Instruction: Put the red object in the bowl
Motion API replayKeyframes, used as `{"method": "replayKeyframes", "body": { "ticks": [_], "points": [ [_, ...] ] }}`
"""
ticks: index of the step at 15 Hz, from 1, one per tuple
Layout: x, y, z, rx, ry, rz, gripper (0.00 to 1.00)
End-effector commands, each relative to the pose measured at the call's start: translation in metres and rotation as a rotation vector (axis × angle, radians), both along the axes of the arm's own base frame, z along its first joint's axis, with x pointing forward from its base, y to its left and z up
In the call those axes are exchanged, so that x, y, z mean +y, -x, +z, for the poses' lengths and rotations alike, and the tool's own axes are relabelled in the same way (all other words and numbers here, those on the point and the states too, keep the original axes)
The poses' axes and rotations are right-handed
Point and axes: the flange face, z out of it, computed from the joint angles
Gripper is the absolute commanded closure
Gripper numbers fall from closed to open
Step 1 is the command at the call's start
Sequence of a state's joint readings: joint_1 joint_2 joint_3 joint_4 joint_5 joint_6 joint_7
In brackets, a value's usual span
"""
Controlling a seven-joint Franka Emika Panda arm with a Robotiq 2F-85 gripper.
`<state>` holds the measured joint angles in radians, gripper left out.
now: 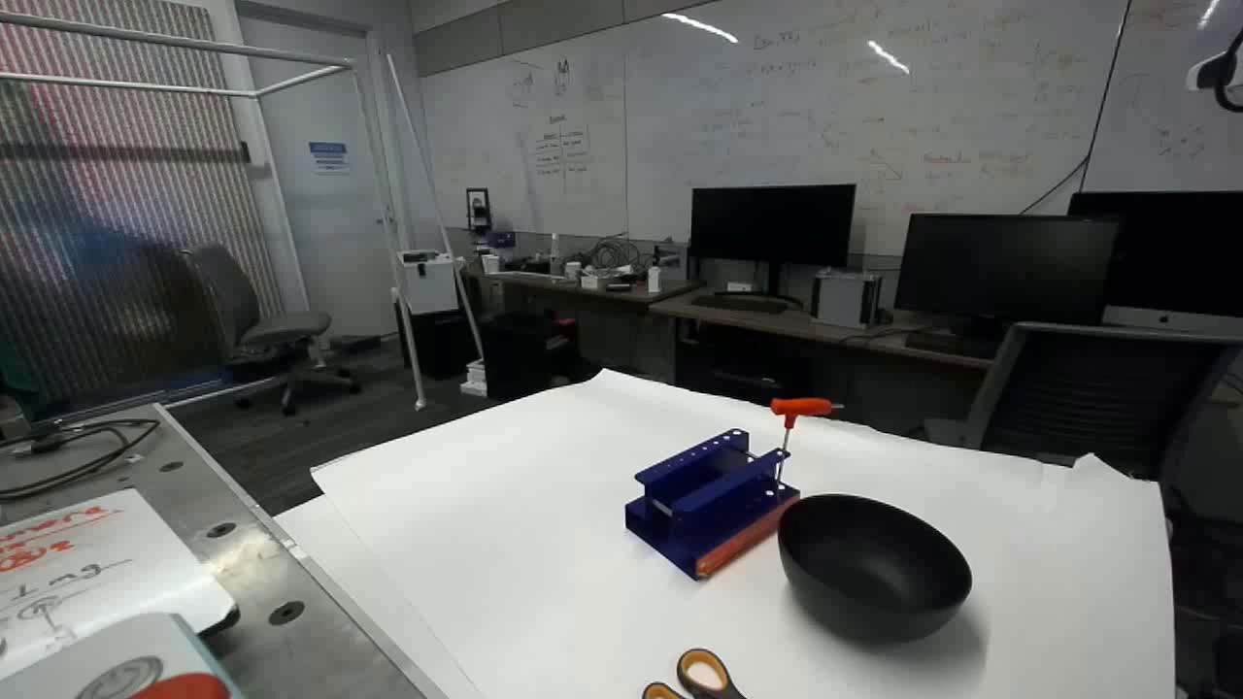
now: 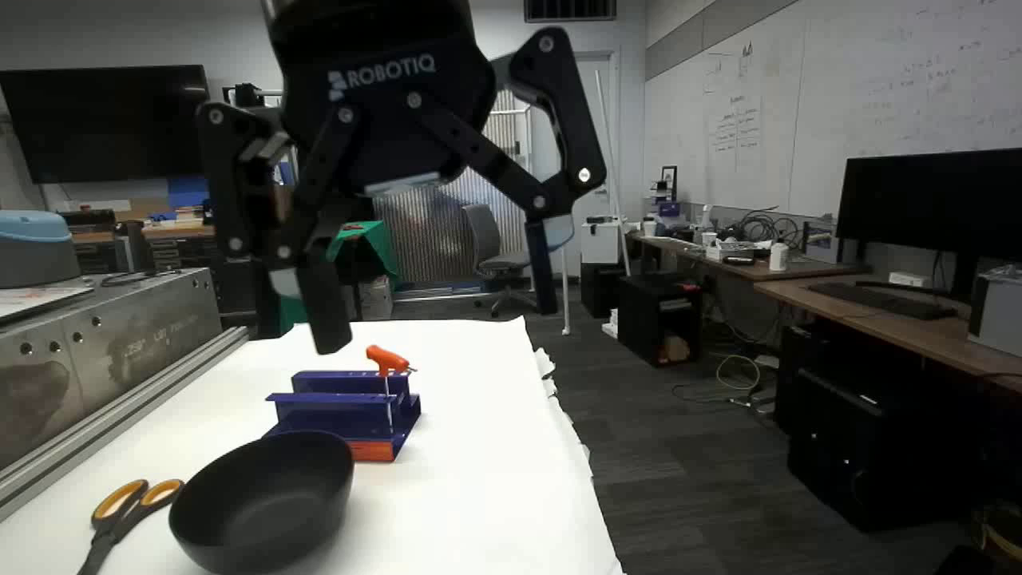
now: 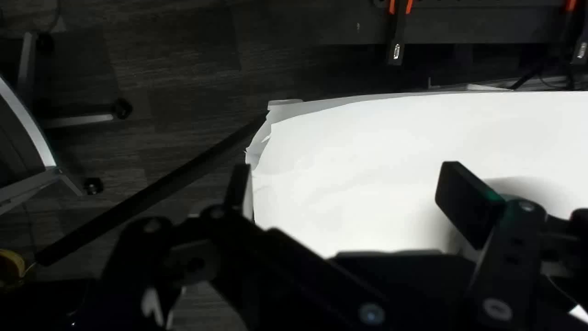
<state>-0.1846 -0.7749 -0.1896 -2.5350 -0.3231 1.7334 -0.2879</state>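
White paper (image 1: 486,529) beneath; red tool (image 1: 791,409) near-upright in blue block (image 1: 723,497), presumably for easy grasping; bowl (image 1: 874,565) near, likely to receive it; gripper (image 2: 437,315) wide, empty.

A dark blue ridged block (image 1: 726,493) sits on white paper (image 1: 505,544), where scissors (image 2: 118,525) with orange-lined handles also lie. Dark monitors (image 1: 772,225) stand on a desk (image 2: 934,335) before a whiteboard (image 1: 825,126) bearing scattered writing. A grey swivel chair (image 1: 284,324) stands near a ribbed panel (image 1: 126,194), and a white bottle (image 2: 778,257) sits near tangled cables (image 2: 758,226).
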Motion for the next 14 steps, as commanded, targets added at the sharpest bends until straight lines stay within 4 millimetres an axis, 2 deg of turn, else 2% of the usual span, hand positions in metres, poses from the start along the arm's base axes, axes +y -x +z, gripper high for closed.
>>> {"method": "replayKeyframes", "body": {
  "ticks": [1, 6, 7, 11, 14],
  "points": [
    [0.000, 0.000, 0.002, -0.003, 0.001, 0.000, 0.00],
    [0.000, 0.000, 0.005, -0.010, 0.003, -0.001, 0.00],
    [0.001, -0.012, 0.004, -0.025, 0.010, -0.034, 0.00],
    [0.030, -0.096, 0.004, -0.058, 0.015, 0.095, 0.00],
    [0.061, -0.155, -0.016, -0.034, 0.005, 0.210, 0.00]
  ]
}}
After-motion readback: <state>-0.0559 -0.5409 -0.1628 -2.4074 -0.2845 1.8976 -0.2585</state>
